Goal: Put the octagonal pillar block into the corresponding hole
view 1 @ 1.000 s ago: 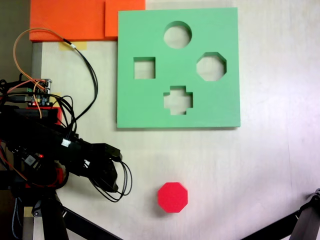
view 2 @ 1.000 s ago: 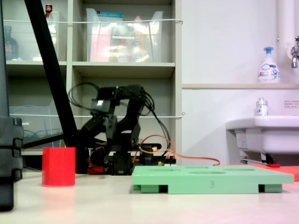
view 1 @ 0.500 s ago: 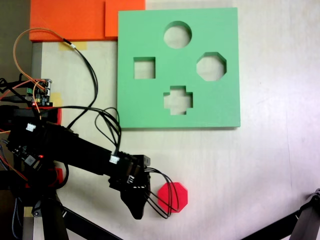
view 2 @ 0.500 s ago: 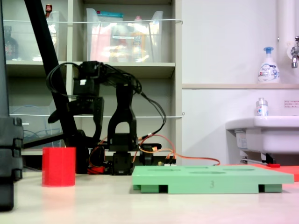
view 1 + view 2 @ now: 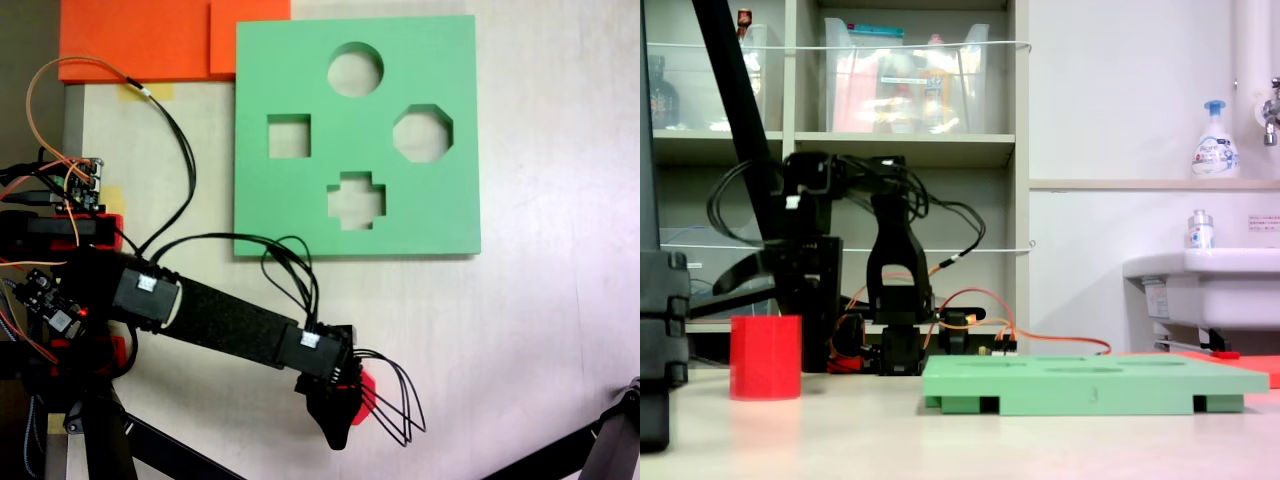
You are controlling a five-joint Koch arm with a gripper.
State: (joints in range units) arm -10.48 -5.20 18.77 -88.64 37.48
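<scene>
The octagonal pillar block [image 5: 365, 398], a bright red foam prism, stands on the pale table below the green foam board [image 5: 300, 210]; in the low side view the block [image 5: 765, 357] stands left of the board [image 5: 1090, 385]. My black gripper [image 5: 342, 415] hangs directly over it and hides most of its top. From the side, the gripper [image 5: 762, 298] is just above the block, open, with one jaw swung out to the left. The corresponding hole [image 5: 423, 133], eight-sided, lies on the board's right side and holds nothing.
The board also has a round cutout [image 5: 355, 70], a square one [image 5: 288, 136] and a cross-shaped one [image 5: 356, 200]. Orange foam sheets [image 5: 150, 40] lie at the top left. Loose black cables [image 5: 290, 265] loop off the arm. Black stand legs [image 5: 600, 450] cross the bottom corners.
The arm has stretched out from beside its base to the right, and the gripper now covers the red block. The block and the board have not moved.
</scene>
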